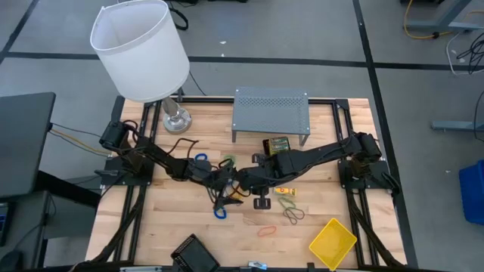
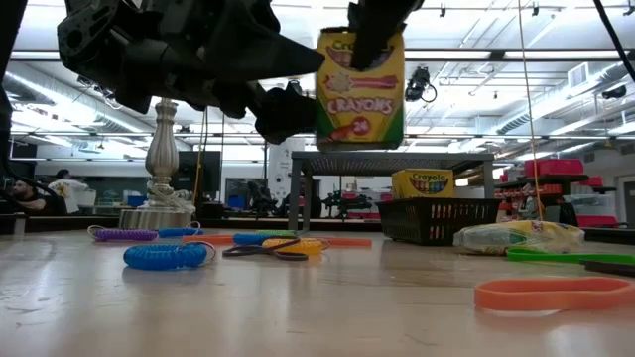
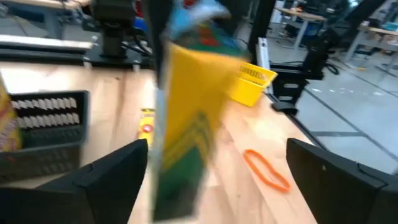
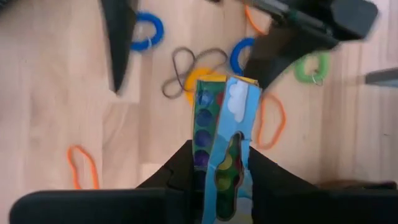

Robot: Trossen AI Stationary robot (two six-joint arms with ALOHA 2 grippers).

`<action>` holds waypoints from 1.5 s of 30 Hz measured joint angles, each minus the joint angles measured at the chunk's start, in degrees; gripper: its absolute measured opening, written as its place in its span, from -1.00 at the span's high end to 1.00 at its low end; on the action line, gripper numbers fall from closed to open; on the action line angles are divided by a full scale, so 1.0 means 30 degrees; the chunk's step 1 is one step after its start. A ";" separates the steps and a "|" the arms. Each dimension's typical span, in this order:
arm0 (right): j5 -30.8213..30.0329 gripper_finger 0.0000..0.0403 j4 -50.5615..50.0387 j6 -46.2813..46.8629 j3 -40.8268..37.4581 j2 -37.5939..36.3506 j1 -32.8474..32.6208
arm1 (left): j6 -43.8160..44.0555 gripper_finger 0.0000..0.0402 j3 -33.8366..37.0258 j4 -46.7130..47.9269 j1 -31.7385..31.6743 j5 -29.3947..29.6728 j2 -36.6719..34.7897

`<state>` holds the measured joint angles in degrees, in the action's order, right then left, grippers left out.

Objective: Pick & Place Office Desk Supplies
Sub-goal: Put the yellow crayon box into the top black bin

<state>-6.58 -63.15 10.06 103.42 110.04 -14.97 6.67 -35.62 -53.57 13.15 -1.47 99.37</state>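
A yellow-and-green crayon box (image 2: 362,89) (image 3: 186,124) (image 4: 224,124) hangs in the air over the middle of the table. My right gripper (image 4: 221,155) (image 2: 377,25) (image 1: 246,181) is shut on it from above. My left gripper (image 3: 216,149) (image 1: 225,183) is open and reaches in level from the table's left. Its fingers (image 3: 118,168) stand on either side of the box with a gap showing. A second crayon box (image 2: 422,183) sits in a black mesh tray (image 2: 437,220) (image 1: 280,145). Rubber bands lie on the wood: blue (image 1: 219,213), orange (image 1: 266,230), green (image 1: 227,161). My right gripper pinches the crayon box by its upper end (image 4: 217,171) between the two fingers, coming from above and pointing down. The box hangs upright below the fingers, lifted well clear of the table.
The grey perforated shelf (image 1: 271,112) stands at the far middle, and the white-shaded lamp (image 1: 144,53) at the far left. A yellow tray (image 1: 333,243) sits near right. Another black mesh tray (image 1: 195,255) lies at the near edge. Scissors-like loops (image 2: 268,248) lie among the bands.
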 joint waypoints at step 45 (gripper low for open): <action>-0.2753 0.59 0.6296 -0.5012 -1.3896 -0.5333 0.5475 | 0.0360 -0.86 0.0087 -0.0931 0.0130 -0.1203 -0.0007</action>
<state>-14.84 -44.26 -4.97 61.73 94.04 1.46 7.75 -35.35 -56.36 13.54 -5.08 99.35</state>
